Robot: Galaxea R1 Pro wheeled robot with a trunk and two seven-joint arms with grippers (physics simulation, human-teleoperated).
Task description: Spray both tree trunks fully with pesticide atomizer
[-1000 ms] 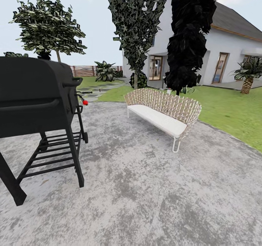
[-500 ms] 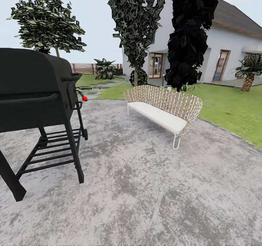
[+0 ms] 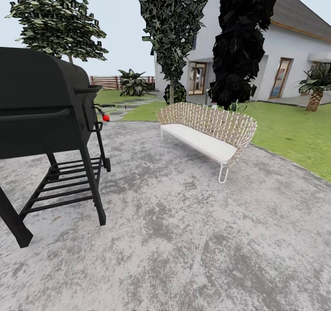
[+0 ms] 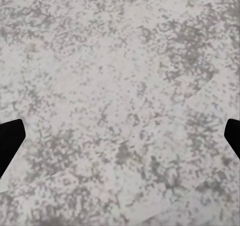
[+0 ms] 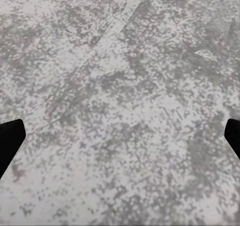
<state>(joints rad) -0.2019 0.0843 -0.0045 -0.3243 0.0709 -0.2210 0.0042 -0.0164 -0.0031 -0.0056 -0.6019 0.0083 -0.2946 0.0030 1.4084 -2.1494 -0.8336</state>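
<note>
Camera has moved since the earlier frame: whole head view shifts, grill (image 3: 43, 108) and sofa (image 3: 207, 136) sit slightly higher and larger, so the head camera is sinking and tilting down with the base about in place. Nothing in the scene itself has changed place.

Grill fills the left side of the frame, sofa centre-right, lawn (image 3: 294, 136) at right edge, white house (image 3: 294, 67) upper right, fence (image 3: 105, 82) far back at centre-left. Two dark columnar trees (image 3: 174, 30) stand at top centre; these are not the target trunks. Leafy tree (image 3: 57, 23) upper left, palm (image 3: 316, 90) at right edge.

Atomizer: no sighting yet, so its bearing from either pincer, its long axis and the nearer arm can't be called. Same for the two thick-trunk trees.

Left pincer (image 4: 120, 138): dark fingertips at the two side edges of the wrist frame, spread wide, nothing between them, bare paving below. Right pincer (image 5: 120, 138): same, wide and empty over paving.

Judgement: task barely begun. Next need is to drive toward the lawn and scan the ground for the bottle before committing an arm.
</note>
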